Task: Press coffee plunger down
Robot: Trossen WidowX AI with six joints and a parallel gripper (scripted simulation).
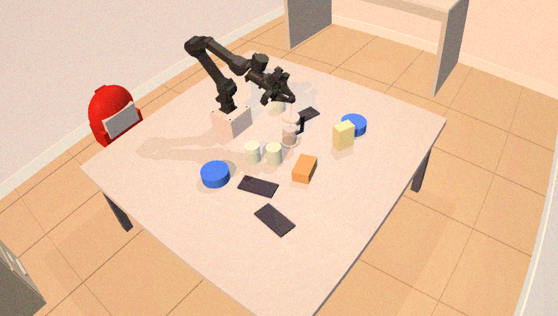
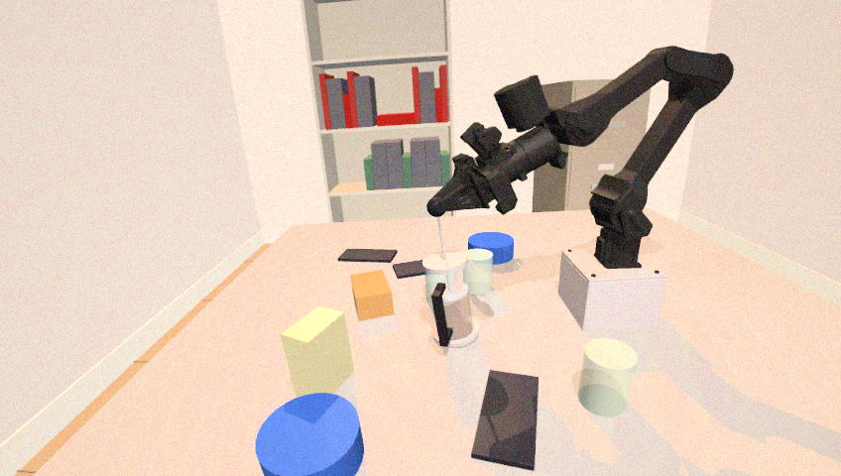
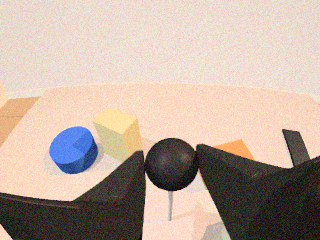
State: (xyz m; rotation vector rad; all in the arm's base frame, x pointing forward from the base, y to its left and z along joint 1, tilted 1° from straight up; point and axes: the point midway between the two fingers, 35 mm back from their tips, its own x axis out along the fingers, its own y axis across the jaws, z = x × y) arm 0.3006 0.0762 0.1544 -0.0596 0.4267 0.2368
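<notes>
The coffee press (image 1: pixel 289 138) (image 2: pixel 461 317) stands on the table with its black handle (image 1: pixel 301 126) (image 2: pixel 438 312). It leans slightly, its top toward the left in the exterior view. My gripper (image 1: pixel 291 99) (image 2: pixel 436 206) (image 3: pixel 171 162) is shut on the round black plunger knob (image 3: pixel 171 166), one finger on each side. The thin rod (image 2: pixel 442 241) (image 3: pixel 170 205) slants down from the knob through the pale lid (image 1: pixel 291 116) (image 2: pixel 434 264). A long part of the rod is above the lid. The rod's lower end is inside the glass.
Two pale green cylinders (image 1: pixel 252 151) (image 1: pixel 273 153) stand close to the press; another (image 1: pixel 278 106) (image 2: pixel 607 377) stands apart. An orange block (image 1: pixel 304 168), a yellow block (image 1: pixel 343 135), two blue discs (image 1: pixel 214 174) (image 1: pixel 353 124) and several black slabs (image 1: pixel 258 186) (image 2: pixel 506 418) lie around.
</notes>
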